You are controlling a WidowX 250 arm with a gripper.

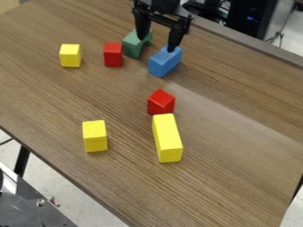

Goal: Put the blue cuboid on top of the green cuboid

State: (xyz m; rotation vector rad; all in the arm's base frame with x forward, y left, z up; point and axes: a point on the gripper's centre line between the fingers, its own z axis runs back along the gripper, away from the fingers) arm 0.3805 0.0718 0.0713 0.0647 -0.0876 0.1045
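At the view's lower left, beyond the tabletop's edge: one dark metal surface (29, 212) with a round screw head; pale floor (66, 197); one black table leg (22, 160).

On the wood-grained tabletop (231, 177), near part: one long yellow block (167, 138), lying lengthwise from near to far. To its left, well apart, one short yellow block (95, 136).

Just past the long block's far end: one red block (161, 103), a corner turned toward the camera; whether the two touch, cannot be told.

Middle distance, farther off: one blue block (165, 62), lying on the tabletop at a slant, apart from the green one and not on top of it.

Far left: one yellow cube (70, 55). To its right, with a gap between, one upright red block (113, 55). Right beside that, one green block (134, 45) with a hollowed, arch-like side, resting on the tabletop.

Above these last: one black two-finger gripper (156, 45), pointing down, jaws released and well parted, grasping nothing. One tip shows against the green block, the other against the blue block's far end; contact cannot be told.

Past the far edge: one black computer case (248, 18) with small blue lights; loose cables (280, 36).
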